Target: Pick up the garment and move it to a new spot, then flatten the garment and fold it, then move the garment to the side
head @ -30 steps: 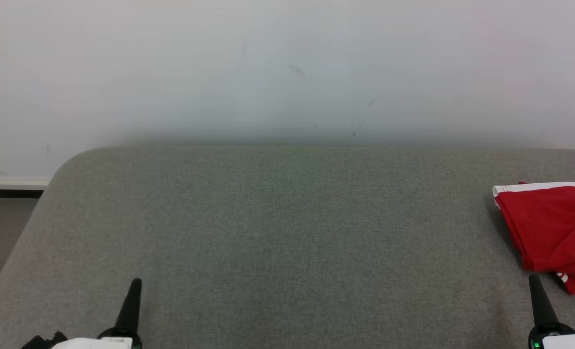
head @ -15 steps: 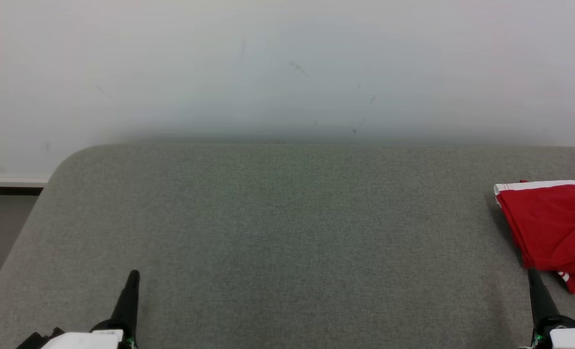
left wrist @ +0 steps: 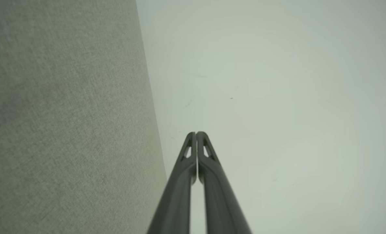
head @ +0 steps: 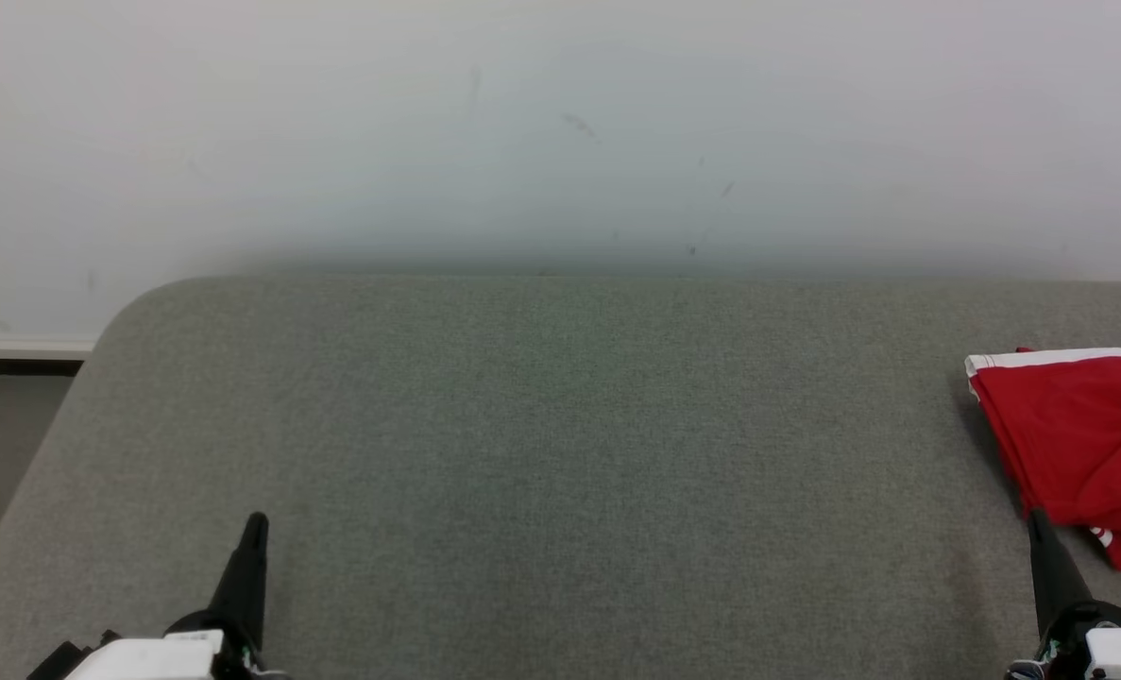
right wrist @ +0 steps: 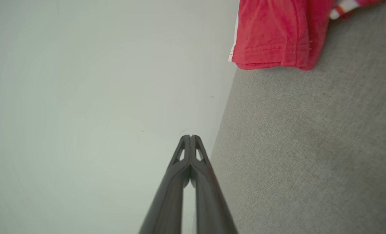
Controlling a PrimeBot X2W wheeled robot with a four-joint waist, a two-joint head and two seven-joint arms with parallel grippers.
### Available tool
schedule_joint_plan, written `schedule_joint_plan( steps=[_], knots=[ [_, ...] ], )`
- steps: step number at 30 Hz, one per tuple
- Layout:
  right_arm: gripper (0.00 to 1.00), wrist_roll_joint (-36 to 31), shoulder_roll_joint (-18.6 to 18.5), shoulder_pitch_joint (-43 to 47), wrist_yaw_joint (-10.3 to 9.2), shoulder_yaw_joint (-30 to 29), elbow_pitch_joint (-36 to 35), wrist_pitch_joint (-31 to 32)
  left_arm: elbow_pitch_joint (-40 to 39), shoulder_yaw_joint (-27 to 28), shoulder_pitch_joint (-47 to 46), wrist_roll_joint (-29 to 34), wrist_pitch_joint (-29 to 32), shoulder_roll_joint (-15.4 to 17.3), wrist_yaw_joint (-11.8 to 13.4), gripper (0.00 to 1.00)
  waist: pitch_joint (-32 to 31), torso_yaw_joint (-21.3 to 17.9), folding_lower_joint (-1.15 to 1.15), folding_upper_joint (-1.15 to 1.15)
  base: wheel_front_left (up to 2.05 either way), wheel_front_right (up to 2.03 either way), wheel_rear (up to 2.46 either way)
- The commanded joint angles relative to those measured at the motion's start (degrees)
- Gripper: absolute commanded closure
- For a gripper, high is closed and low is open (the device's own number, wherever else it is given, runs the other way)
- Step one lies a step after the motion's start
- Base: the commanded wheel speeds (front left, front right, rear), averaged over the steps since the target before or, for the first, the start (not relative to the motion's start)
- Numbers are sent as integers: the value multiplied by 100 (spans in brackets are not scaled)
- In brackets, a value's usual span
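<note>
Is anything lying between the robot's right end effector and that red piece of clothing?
Nothing visible does. The shut right end effector hangs by the near edge of the red garment, over bare grey cushion. Whether they touch is unclear.

A grey, fabric-covered tabletop (head: 541, 425) with a rounded far-left corner. On its right side lies a red garment (head: 1075, 444) with a white band along its far edge, loosely folded, running past the view's right edge

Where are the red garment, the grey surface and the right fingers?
red garment (head: 1079, 439), head view, middle of the cloth.
grey surface (head: 560, 453), head view, bare middle.
right fingers (right wrist: 176, 182), right wrist view, left finger's shaft.
</note>
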Motion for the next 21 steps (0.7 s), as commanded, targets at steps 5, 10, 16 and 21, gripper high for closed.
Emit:
schedule_joint_plan(
  steps=[5,10,16,21],
  knots=[
    [100,306,-54,-99,-12,-25,-45,78,10,54,-107,-319,92,42,-35,100,19,2,0,0,0,0,0],
    [100,368,-55,-116,-12,-26,-46,101,15,63,-116,-421,112,41,-36,100,27,4,0,0,0,0,0],
    [100,368,-54,-115,-12,-25,-45,101,14,64,-116,-420,114,40,-36,100,27,4,0,0,0,0,0],
    [100,367,-54,-115,-12,-25,-45,101,14,65,-116,-418,115,38,-37,100,27,4,0,0,0,0,0]
  ],
)
